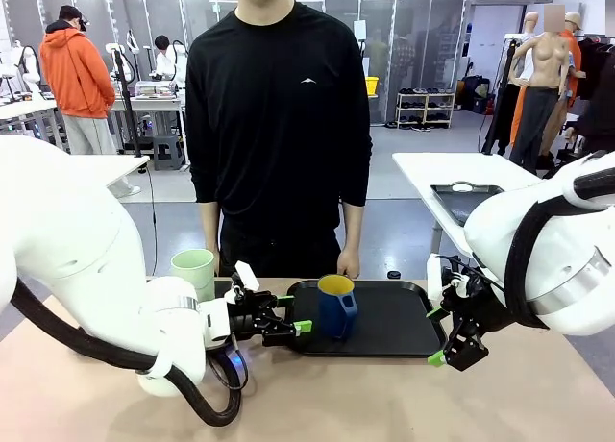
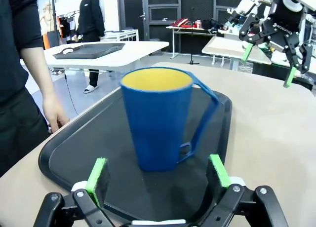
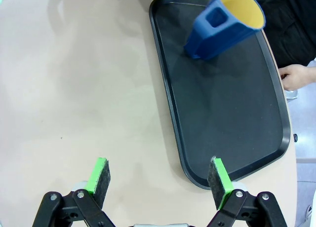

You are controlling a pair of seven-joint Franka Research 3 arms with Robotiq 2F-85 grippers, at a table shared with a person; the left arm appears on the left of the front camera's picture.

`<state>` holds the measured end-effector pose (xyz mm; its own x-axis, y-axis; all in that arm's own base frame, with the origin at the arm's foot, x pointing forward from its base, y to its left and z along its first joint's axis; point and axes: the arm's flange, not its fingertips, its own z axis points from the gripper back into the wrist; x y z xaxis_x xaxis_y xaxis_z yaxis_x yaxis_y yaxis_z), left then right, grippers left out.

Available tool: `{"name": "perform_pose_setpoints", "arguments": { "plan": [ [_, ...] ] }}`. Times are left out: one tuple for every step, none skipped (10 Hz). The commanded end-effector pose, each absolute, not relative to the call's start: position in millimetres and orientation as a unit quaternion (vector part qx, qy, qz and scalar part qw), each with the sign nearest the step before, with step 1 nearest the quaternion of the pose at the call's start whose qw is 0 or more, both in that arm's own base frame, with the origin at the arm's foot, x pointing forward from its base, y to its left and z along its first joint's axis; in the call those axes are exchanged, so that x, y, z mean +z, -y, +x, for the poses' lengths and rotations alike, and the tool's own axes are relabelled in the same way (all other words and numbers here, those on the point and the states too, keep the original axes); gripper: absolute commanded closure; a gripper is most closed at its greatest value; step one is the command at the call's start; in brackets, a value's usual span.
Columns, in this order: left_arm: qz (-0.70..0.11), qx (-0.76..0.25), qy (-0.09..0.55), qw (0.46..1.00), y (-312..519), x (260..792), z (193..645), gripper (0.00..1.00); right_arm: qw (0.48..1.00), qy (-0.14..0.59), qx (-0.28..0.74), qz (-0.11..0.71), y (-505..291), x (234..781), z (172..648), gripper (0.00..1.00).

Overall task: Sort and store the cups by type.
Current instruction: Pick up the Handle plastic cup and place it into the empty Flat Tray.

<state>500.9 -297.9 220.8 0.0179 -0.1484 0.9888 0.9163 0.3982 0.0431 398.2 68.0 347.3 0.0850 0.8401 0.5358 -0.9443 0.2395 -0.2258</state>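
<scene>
From the front, the blue mug (image 1: 336, 306) stands upright on the left end of the black tray (image 1: 394, 322), low centre of the frame. The green tumbler (image 1: 195, 273) stands on a second dark tray at left, behind the left arm. The left gripper (image 1: 300, 325) is just beside the mug, jaws wide, holding nothing. The right gripper (image 1: 434, 336) hangs open and empty at the tray's right edge. The person stands behind, one hand (image 1: 348, 263) near the tray.

In the left wrist view the mug (image 2: 158, 119) fills the centre, its thin loop handle at right, yellow inside and apparently empty. The green pads (image 2: 97, 176) flank its base without touching. It looks like light, rigid, smooth plastic; I'd grip across the body, not the slim handle.

The right wrist view shows the mug (image 3: 222, 25) at upper right on the tray (image 3: 222, 118), which otherwise holds nothing. Its own gripper (image 3: 160, 180) spreads empty across the tray's near edge.
</scene>
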Motion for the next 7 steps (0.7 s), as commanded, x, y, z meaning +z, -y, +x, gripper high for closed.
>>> {"name": "perform_pose_setpoints", "arguments": {
  "plan": [
    [-0.343, -0.426, 0.556, 0.627, 299.4, 220.8, 503.3, 0.0, 0.728, 0.293, 0.614, 0.089, -67.1, 347.0, 398.8, 0.0],
    [-0.343, -0.426, 0.556, 0.627, 299.4, 220.8, 503.3, 0.0, 0.728, 0.293, 0.614, 0.089, -67.1, 347.0, 398.8, 0.0],
    [-0.343, -0.426, 0.556, 0.627, 299.4, 220.8, 503.3, 0.0, 0.728, 0.293, 0.614, 0.089, -67.1, 347.0, 398.8, 0.0],
    [-0.343, -0.426, 0.556, 0.627, 299.4, 220.8, 503.3, 0.0, 0.728, 0.293, 0.614, 0.089, -67.1, 347.0, 398.8, 0.0],
    [-0.343, -0.426, 0.556, 0.627, 299.4, 220.8, 503.3, 0.0, 0.728, 0.293, 0.614, 0.089, -67.1, 347.0, 398.8, 0.0],
    [-0.343, -0.426, 0.556, 0.627, 299.4, 220.8, 503.3, 0.0, 0.728, 0.293, 0.614, 0.089, -67.1, 347.0, 398.8, 0.0],
    [-0.343, -0.426, 0.556, 0.627, 299.4, 220.8, 503.3, 0.0, 0.728, 0.293, 0.614, 0.089, -67.1, 347.0, 398.8, 0.0]
  ]
}}
